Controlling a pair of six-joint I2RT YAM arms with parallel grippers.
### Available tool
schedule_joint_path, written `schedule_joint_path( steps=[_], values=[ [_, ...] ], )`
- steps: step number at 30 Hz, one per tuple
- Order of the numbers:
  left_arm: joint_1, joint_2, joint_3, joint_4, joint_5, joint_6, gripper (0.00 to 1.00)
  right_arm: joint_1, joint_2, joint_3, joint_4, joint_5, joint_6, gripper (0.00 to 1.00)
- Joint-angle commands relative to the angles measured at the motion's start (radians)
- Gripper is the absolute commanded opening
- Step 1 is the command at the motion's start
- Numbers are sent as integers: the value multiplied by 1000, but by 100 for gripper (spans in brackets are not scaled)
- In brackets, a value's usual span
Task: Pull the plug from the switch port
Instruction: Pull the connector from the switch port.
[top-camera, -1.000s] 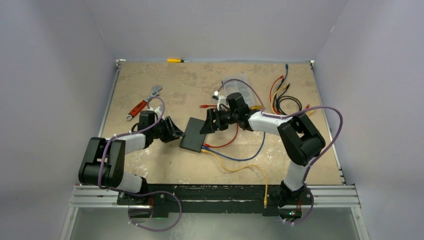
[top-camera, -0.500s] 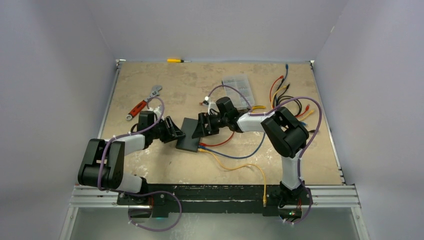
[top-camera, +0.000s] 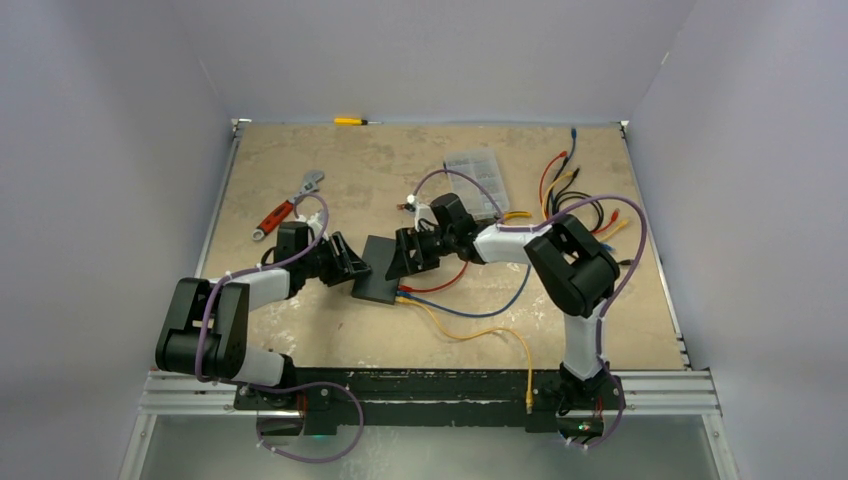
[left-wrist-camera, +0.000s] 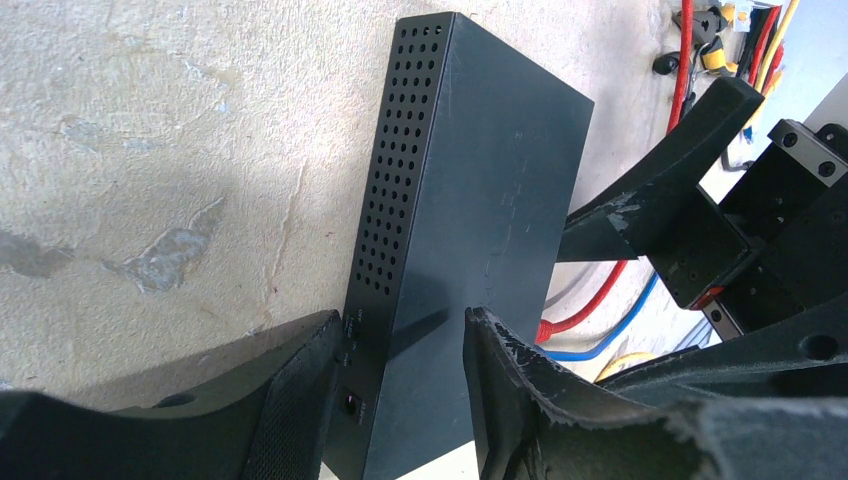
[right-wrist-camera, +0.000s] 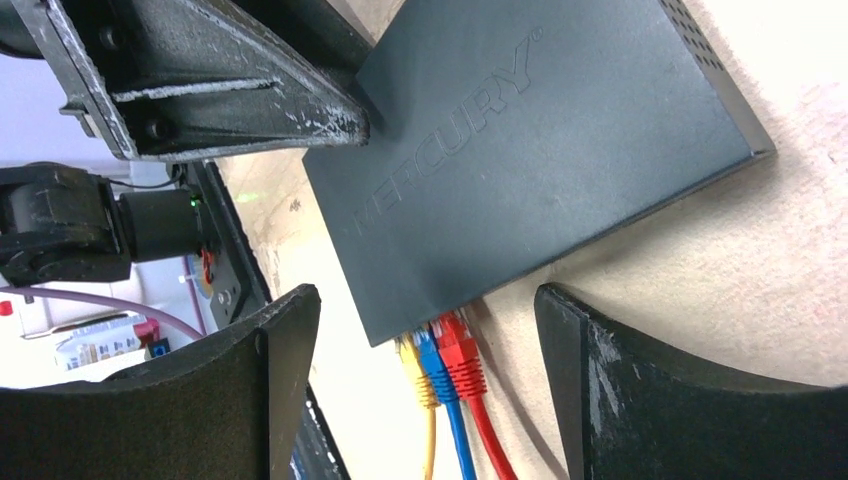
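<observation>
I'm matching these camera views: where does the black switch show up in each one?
Top external: switch just left of centre, small.
Left wrist: switch upper middle, perforated side on its left.
Right wrist: switch upper middle, lettered top face showing.
Shared landmark: red, blue and yellow cables leaving its port edge.

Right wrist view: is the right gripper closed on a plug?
No, the right gripper stands open, jaws either side of the red plug, blue plug and yellow plug, all seated in the switch, none touched.
</observation>
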Motion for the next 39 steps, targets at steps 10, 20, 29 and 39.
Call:
schedule_joint_path(
  steps=[10,20,29,39],
  values=[
    [1,12,-31,-51,-37,43,48,-76,-119,-140,-69,-14,-90,71],
    [0,11,-34,-51,-41,40,48,-78,-91,-180,-6,-89,-70,62],
    [0,11,-36,-53,-43,40,47,-66,-4,-167,63,-148,-24,52],
    [0,18,-35,-51,-40,40,47,-56,59,-126,86,-161,-8,50]
  ],
)
